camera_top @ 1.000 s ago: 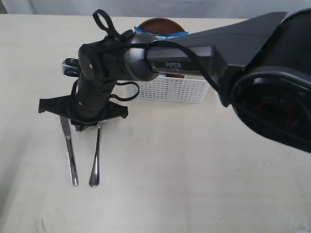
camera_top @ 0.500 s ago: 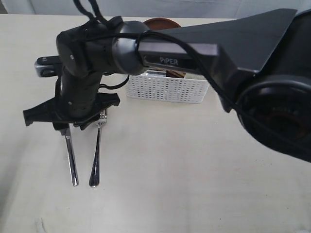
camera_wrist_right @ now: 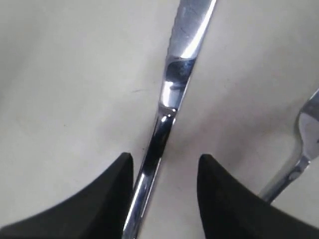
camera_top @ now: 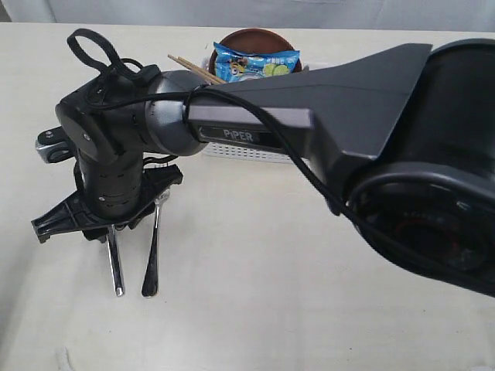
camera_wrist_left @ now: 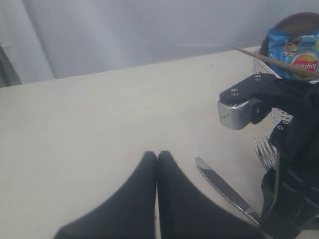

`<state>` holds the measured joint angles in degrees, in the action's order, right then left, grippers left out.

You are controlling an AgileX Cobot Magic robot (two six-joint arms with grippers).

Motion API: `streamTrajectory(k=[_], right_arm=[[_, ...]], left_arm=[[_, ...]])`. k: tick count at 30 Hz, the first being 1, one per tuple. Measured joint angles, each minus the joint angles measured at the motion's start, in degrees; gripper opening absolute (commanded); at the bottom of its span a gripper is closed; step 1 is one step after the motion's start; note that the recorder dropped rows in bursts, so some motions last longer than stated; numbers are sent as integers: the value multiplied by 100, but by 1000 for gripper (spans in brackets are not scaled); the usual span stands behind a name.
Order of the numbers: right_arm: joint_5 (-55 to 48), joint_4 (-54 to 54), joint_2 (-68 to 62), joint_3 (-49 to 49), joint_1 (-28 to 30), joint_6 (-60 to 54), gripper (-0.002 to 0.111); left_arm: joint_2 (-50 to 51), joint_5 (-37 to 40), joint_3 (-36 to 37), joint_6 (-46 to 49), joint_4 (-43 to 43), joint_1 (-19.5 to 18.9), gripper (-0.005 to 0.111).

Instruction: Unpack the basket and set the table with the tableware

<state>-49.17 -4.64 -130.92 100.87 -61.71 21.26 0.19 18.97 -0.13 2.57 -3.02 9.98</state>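
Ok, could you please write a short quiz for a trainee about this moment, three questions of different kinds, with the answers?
1. True or false: the knife and the fork lie inside the basket.
2. Choose one. The jaws of the right gripper are: A) shut on the fork; B) open, one on each side of the knife; C) shut on nothing.
3. Fill the gap: wooden ____ stick out of the basket beside the blue chips packet.

Key
1. False. They lie side by side on the table.
2. B.
3. chopsticks.
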Motion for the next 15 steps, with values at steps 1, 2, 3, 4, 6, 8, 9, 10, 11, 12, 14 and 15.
streamTrajectory(k=[1, 2, 3, 4, 6, 8, 9, 10, 11, 12, 14, 15], right_arm=[[51, 13, -2, 0, 0, 0, 41], [94, 30, -12, 0, 0, 0, 41], [121, 45, -12, 0, 0, 0, 41], [149, 45, -12, 14, 0, 0, 41], [162, 70, -12, 48, 0, 0, 41], [179, 68, -12, 59, -10, 0, 41], [187, 88, -12, 63, -22, 0, 41], [187, 88, -12, 63, -32, 0, 41], [187, 99, -24, 63, -46, 0, 41], [187, 99, -24, 63, -58, 0, 41], [149, 99, -37, 63, -58, 0, 41], [121, 99, -59, 63, -69, 0, 41]], left_arm=[[0, 0, 0, 0, 0, 0, 0], [0, 0, 0, 0, 0, 0, 0], [0, 0, 0, 0, 0, 0, 0], [0, 0, 0, 0, 0, 0, 0], [0, 0, 0, 0, 0, 0, 0], [0, 0, 0, 0, 0, 0, 0], [0, 0, 0, 0, 0, 0, 0], [0, 0, 0, 0, 0, 0, 0], [0, 0, 0, 0, 0, 0, 0], [0, 0, 0, 0, 0, 0, 0], [0, 0, 0, 0, 0, 0, 0], [0, 0, 0, 0, 0, 0, 0]])
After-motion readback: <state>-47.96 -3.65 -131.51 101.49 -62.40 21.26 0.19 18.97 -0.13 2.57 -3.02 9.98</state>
